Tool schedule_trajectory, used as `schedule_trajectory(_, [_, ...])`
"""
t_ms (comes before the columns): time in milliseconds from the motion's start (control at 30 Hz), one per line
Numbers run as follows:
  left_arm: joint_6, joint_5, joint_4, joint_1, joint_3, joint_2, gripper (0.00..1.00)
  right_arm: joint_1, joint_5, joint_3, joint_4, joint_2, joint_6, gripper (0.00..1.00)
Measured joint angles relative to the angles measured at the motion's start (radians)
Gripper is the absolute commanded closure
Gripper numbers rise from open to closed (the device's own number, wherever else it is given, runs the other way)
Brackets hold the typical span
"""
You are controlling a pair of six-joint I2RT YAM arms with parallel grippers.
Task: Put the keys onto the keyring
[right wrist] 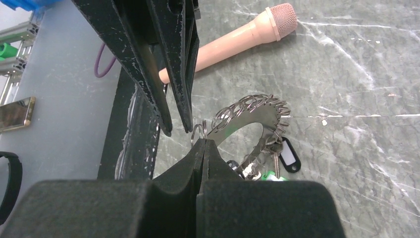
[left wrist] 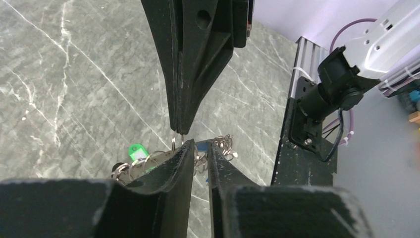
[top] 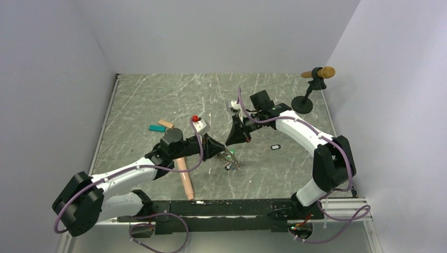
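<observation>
- Top external view, left of centre: a teal block (top: 156, 128) and a tan block (top: 165, 124) lie end to end on the grey marbled table (top: 158, 95).
- Just right of them and lower in the frame, a peach cylinder (top: 184, 178) lies partly under the left arm.
- At mid-frame the left gripper (top: 220, 152) points right. In the left wrist view its fingers (left wrist: 168, 168) stand a narrow slit apart with ring wire in the slit. I cannot tell whether they press on it.
- Between the two claws, at the centre, is the keyring (right wrist: 247, 111), a grey crescent strung with small loops.
- A green-headed key (left wrist: 134, 150) and a black-rimmed key (right wrist: 288, 157) hang on it.
- Above the keyring, the right gripper (top: 231, 142) points down and left. Its fingers (right wrist: 188, 163) are pressed together, nipping the keyring's thin end.
- Further right, a loose key (top: 275, 147) with a black rim lies alone on the table, well apart from the keyring.
- In the upper right stands a black stand (top: 303, 103) holding a tan-tipped rod.
</observation>
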Motion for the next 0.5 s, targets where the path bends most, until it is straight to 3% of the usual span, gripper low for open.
schedule_trajectory(200, [0.041,-0.013,-0.062,-0.011,0.054,0.033,0.99,0.0,-0.003,-0.001,0.0,0.0,0.0,1.0])
schedule_trajectory(500, [0.078,-0.053,-0.177,-0.022,0.092,0.043,1.0,0.0,-0.002,-0.002,0.001,0.0,0.0,1.0])
